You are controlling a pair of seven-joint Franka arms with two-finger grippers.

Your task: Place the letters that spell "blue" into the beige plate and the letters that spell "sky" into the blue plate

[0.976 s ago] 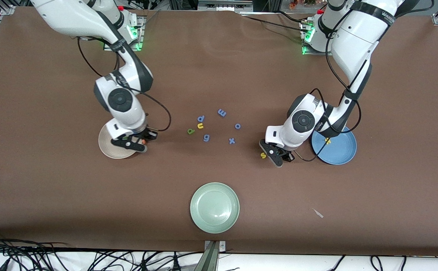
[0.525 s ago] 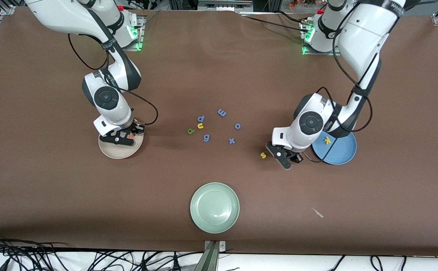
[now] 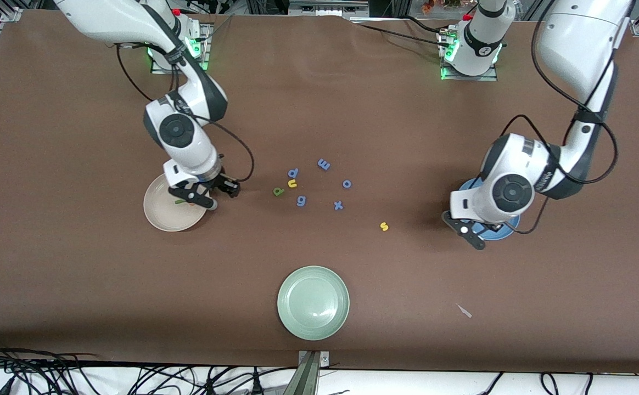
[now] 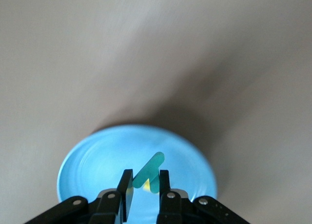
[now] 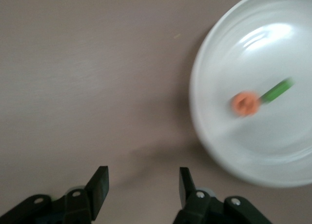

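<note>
Front view: the right pincer (image 3: 208, 198) hangs over the rim of the beige plate (image 3: 160, 216) at the edge toward the scattered letters, its fingers apart and empty. A green stick-like l (image 3: 179, 202) lies in that plate, just beside the pincer. The left pincer (image 3: 470, 233) is over the blue plate (image 3: 496, 232), which the arm's wrist mostly hides. On the bare bench (image 3: 78, 285), the yellow s (image 3: 384, 226) lies between the letter cluster and the blue plate, well apart from the left pincer. In the cluster, the green b (image 3: 278, 191) and the yellow u (image 3: 292, 184) lie close together, with blue letters p (image 3: 293, 173), m (image 3: 324, 164), o (image 3: 347, 184), g (image 3: 301, 201) and x (image 3: 338, 206) around them. A pale green plate (image 3: 313, 302) sits nearer the camera than all of these.

Left wrist view: the left pincer (image 4: 144, 185) is clamped on the teal y (image 4: 149, 171), which sticks out from between the fingertips, over the middle of the blue plate (image 4: 87, 158). A bit of yellow shows in the plate under the fingers; which letter it is cannot be told.

Right wrist view: the right pincer (image 5: 144, 185) stands apart with nothing between its fingers, over bare bench beside the beige plate (image 5: 209, 131). The orange e (image 5: 246, 103) lies in the plate, touching one end of the green l (image 5: 277, 91), both clear of the pincer.
</note>
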